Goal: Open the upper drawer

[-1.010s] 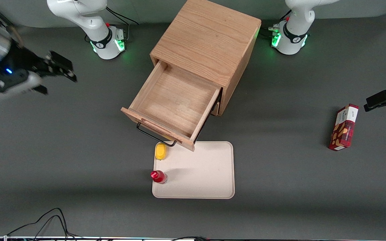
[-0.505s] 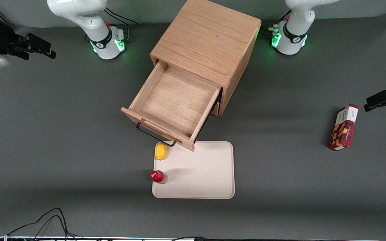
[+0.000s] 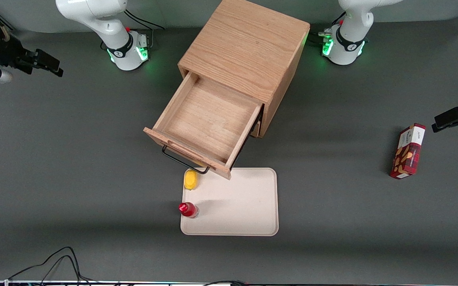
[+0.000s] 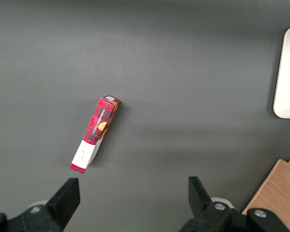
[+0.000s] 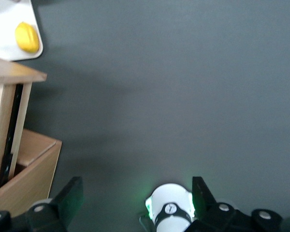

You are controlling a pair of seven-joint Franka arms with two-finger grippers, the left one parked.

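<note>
Gaping upper drawer (image 3: 209, 121), gripper (image 5: 135, 198) spread, aloft

Upper drawer (image 3: 207, 123) pulled out, frame centre; tray (image 3: 245, 202) below it; box (image 3: 408, 151) right edge; end effector (image 3: 48, 63) upper left.

A robotics lab, plainly: two white arm bases (image 3: 127, 49) glowing green are bolted at the table's (image 3: 74, 167) edge, its dark grey mat set out like a test stage. Loose black cables (image 3: 50, 264) trail along the rim nearest the front camera. The gripper (image 3: 52, 65) hangs with fingers (image 3: 46, 59) spread, well apart from a lone oak cabinet (image 3: 249, 47).
</note>
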